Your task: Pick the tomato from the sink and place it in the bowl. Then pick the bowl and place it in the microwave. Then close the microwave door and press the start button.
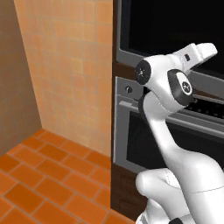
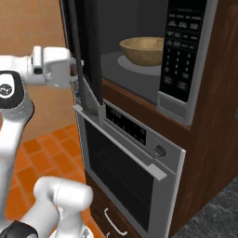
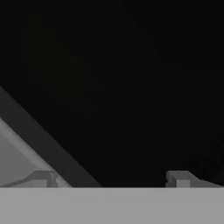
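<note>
One push is left: the tool (image 2: 76,74), fingers spread and empty, sits against the microwave door (image 2: 88,51), bowl (image 2: 143,50) at its three o'clock.

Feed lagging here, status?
Gripper open, at the microwave door. Bowl inside microwave. Door ajar, nothing blocking.

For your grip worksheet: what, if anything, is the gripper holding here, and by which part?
Nothing. The gripper stands open against the outer face of the microwave door, pinching no part of it.
</note>
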Robot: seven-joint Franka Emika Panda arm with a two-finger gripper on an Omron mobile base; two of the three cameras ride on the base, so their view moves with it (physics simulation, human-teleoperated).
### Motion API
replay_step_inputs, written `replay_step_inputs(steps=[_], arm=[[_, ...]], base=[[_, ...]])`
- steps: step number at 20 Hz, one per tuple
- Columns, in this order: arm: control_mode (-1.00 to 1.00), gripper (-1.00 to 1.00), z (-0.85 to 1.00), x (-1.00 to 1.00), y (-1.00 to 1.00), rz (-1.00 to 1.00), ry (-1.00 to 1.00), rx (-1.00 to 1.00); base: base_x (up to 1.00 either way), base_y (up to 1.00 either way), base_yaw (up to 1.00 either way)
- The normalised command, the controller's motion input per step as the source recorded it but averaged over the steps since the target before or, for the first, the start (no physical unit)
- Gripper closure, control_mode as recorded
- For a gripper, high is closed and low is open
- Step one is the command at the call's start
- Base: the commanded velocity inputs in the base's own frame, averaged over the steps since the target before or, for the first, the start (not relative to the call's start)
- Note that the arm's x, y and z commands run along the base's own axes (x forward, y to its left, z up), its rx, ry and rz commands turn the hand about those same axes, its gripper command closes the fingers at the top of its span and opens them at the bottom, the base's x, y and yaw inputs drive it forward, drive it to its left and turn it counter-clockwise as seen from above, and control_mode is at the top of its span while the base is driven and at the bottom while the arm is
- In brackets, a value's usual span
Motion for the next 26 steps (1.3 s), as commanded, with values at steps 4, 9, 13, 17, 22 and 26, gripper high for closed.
replay_step_inputs(steps=[4,9,13,17,22,26], arm=[[-1.0,-1.0,-0.01,0.43,-0.57,0.39,-0.05,0.27],[-1.0,-1.0,0.0,0.47,-0.54,0.34,-0.11,0.28],[-1.0,-1.0,0.0,0.35,-0.41,0.21,-0.2,0.22],[-1.0,-1.0,-0.03,0.46,-0.37,0.1,-0.25,0.13],[-1.0,-1.0,-0.16,0.6,-0.17,0.06,-0.25,0.13],[-1.0,-1.0,-0.38,0.86,0.0,0.03,-0.12,0.14]], base=[[0.0,0.0,0.0],[0.0,0.0,0.0],[0.0,0.0,0.0],[0.0,0.0,0.0],[0.0,0.0,0.0],[0.0,0.0,0.0]])
